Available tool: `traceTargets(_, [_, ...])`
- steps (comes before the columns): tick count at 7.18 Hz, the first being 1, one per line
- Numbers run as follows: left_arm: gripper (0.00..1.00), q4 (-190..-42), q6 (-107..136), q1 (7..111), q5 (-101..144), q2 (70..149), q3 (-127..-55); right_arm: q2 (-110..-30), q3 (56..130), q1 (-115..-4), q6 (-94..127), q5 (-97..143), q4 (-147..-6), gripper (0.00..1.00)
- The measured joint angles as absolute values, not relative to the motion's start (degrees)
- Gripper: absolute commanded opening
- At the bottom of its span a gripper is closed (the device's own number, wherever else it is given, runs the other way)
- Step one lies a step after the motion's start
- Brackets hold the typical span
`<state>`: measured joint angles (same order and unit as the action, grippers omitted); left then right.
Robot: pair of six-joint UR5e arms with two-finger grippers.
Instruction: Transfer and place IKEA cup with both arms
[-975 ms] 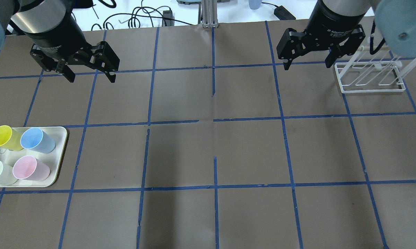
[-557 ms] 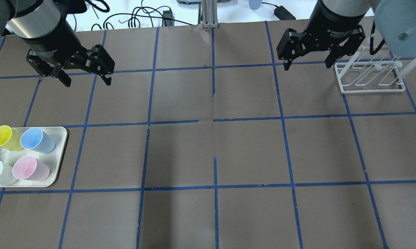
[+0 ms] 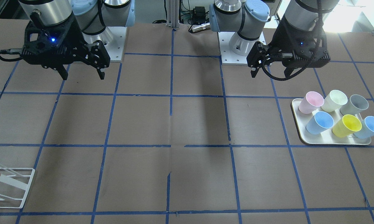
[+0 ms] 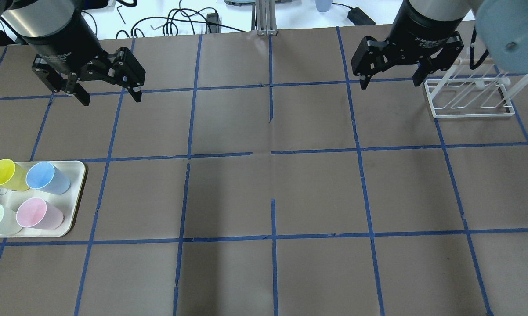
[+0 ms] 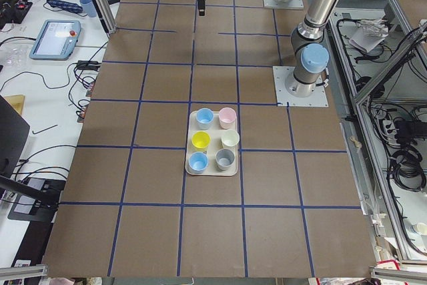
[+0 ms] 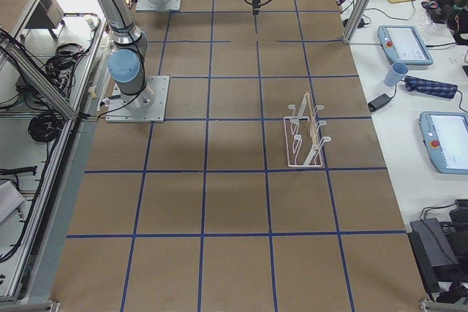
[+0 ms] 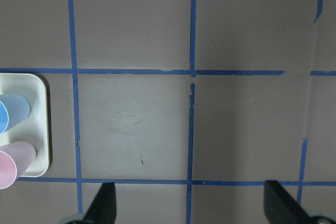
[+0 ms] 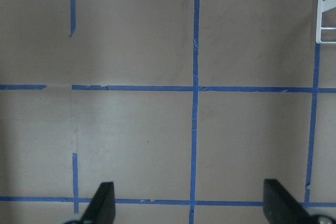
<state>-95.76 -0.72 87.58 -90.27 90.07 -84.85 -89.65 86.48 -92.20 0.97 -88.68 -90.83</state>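
IKEA cup [image 3: 346,125]: bright yellow inside and out, plain and handleless. We see it taper from a wide round mouth to a narrower base, and it matches its neighbours in size.
Place: it is on the cream tray [image 3: 333,140] at the counter's [image 4: 316,193] left end. It is the middle cup of the row of three farther from the robot.
Neighbours: one of the blue cups [image 3: 320,122] stands close on either side of it. The cream cup [image 3: 334,100] is just behind it, toward the robot.
Axis: it stands upright on its base with the mouth up, so its long axis is vertical. From the exterior left view we look almost straight into its mouth.
Counts: we count six cups on the tray: one yellow, two blue, one pink cup [image 3: 311,102], one cream and one grey cup [image 3: 354,105]. There is also one tray, one white wire rack [image 4: 468,98] and two hands.
Left hand [image 4: 111,100]: its fingers are spread wide and hold nothing. It hangs above the counter, well apart from the tray and level with it. Its wrist view catches only the tray's corner, with the pink cup and one blue cup.
Right hand [image 4: 391,83]: its fingers are also spread wide and empty. It hangs over bare counter, well apart from the rack.
Counter: we see brown paper marked into squares by blue tape [image 4: 273,237].
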Motion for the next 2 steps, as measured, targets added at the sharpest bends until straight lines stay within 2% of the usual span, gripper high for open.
traceTargets(2, [1.00,-95.89,-0.96,87.57,-90.30,89.60,-85.03,-89.68,86.48,-92.20,1.00,-88.68,-90.81,1.00])
